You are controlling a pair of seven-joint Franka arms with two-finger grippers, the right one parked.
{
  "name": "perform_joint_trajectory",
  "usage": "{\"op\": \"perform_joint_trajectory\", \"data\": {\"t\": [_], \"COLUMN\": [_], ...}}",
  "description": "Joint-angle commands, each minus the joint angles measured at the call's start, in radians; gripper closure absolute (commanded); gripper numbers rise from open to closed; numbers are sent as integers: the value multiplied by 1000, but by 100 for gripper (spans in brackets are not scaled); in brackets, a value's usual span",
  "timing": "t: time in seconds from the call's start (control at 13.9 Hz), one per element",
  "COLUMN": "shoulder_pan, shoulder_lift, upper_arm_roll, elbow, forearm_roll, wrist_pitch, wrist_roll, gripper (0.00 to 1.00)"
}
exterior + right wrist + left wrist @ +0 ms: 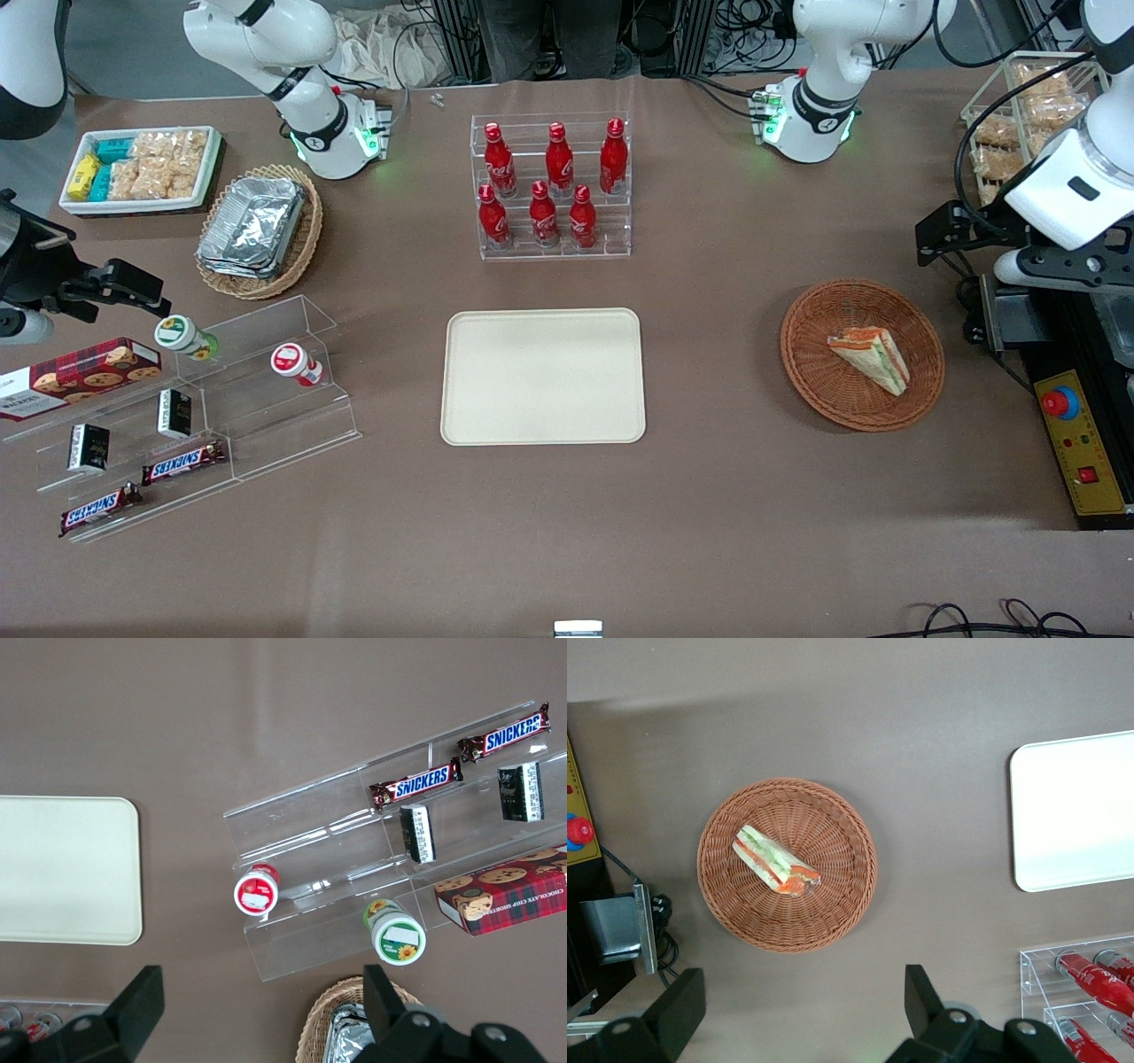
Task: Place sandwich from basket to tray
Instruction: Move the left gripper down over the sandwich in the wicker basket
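White bread wedge, the sandwich (pixel 870 357) lies in the basket (pixel 811 375) near the table's working-arm end, well apart from the tray (pixel 542 377). It looks light and squashy (best pinched gently across its flat faces). The gripper (pixel 802 1014) hovers above, fingers spread wide, holding nothing; its fingertips are cut off.

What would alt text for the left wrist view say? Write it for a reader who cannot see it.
A triangular sandwich lies in a round reddish-brown wicker basket on a brown table, seen from above. The left arm's gripper hangs open above the table beside the basket, holding nothing. A cream tray lies bare, apart from the basket, near a clear rack of red bottles.
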Motion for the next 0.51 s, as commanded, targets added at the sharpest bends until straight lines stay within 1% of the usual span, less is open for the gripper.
{"op": "perform_joint_trajectory", "data": {"t": [0.0, 0.22, 0.43], "shoulder_pan": [-13, -2, 6], "shoulder_lift": [20, 25, 42], "upper_arm_roll": [14, 21, 61], "elbow": [43, 32, 8], "forearm_roll": [8, 9, 0], "wrist_pitch": [-40, -40, -91], "wrist_roll": [-12, -44, -93], "gripper": [0, 0, 0]}}
